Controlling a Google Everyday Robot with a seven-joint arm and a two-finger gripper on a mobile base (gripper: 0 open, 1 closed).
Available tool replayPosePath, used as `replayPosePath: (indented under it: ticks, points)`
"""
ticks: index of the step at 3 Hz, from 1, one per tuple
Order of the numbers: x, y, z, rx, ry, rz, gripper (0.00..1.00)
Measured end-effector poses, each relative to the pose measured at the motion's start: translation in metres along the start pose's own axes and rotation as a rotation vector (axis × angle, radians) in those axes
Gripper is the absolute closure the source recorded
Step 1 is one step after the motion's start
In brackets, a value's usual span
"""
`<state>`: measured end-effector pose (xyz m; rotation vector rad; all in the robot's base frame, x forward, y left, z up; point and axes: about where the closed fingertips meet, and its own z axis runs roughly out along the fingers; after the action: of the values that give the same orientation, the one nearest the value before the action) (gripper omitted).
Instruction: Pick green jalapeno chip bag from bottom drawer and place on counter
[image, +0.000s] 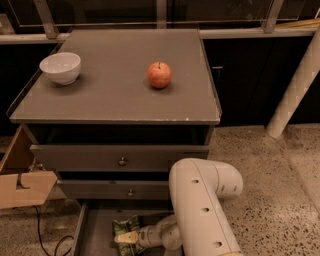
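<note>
The green jalapeno chip bag (123, 225) lies crinkled on the floor of the open bottom drawer (80, 231), at the lower edge of the view. My gripper (125, 238) reaches into that drawer from the right and sits right at the bag's near side, low over it. The white arm (200, 200) bends down in front of the cabinet and hides the drawer's right part. The counter (115, 100) is the grey-brown cabinet top above.
A red apple (159, 75) and a white bowl (60, 67) stand on the counter. Two upper drawers with round knobs (122, 161) are closed. A wooden piece (20, 189) and a cable (42, 235) lie left. A white pole (295, 90) leans at right.
</note>
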<state>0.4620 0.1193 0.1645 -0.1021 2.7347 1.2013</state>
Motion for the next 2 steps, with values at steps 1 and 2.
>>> replayPosePath:
  ticks: [1,2]
  points:
    - [-0.0026,-0.0012,0.0070,-0.008,0.012,-0.011,0.00]
    - [-0.0028,-0.0004,0.0063,-0.008,0.012,-0.011,0.18]
